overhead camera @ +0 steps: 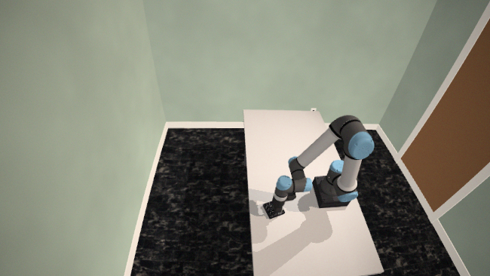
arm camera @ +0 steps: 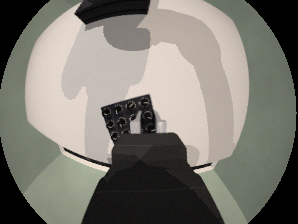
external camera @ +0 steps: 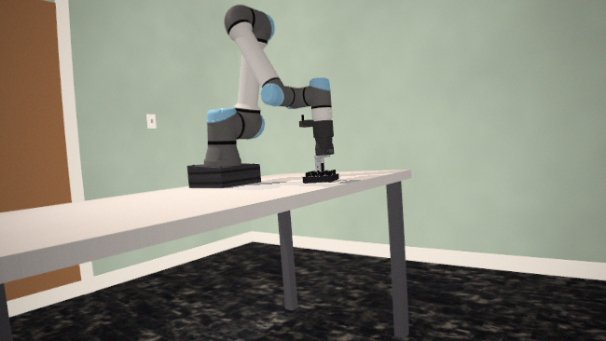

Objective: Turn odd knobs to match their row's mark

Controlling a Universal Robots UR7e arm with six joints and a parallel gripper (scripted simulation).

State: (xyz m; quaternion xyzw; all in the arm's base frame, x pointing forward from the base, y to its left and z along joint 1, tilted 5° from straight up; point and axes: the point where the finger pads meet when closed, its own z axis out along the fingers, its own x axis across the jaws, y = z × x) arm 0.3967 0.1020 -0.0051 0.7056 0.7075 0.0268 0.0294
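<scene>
The black knob box (overhead camera: 267, 211) (external camera: 321, 179) (arm camera: 114, 116) stands flat on the table. Several small black knobs with white lines and mark rings show on its top in the wrist view, such as a corner knob (arm camera: 145, 102). The lines and printed names are too small to read surely, and I cannot make out the socket. My gripper (external camera: 321, 169) (arm camera: 147, 116) points down over the box, its light fingers partly apart and very low at the knobs. Box top and knobs show in the gap; no clear grip on a knob shows. Gripper and fingers hide part of the box.
The pale table (overhead camera: 279, 139) (external camera: 140, 210) (arm camera: 180, 90) carries the arm's dark base (overhead camera: 332, 200) (external camera: 224, 176) beside the box. The box is near the table's long edge on the side away from the base. Shadows of the arm lie around it.
</scene>
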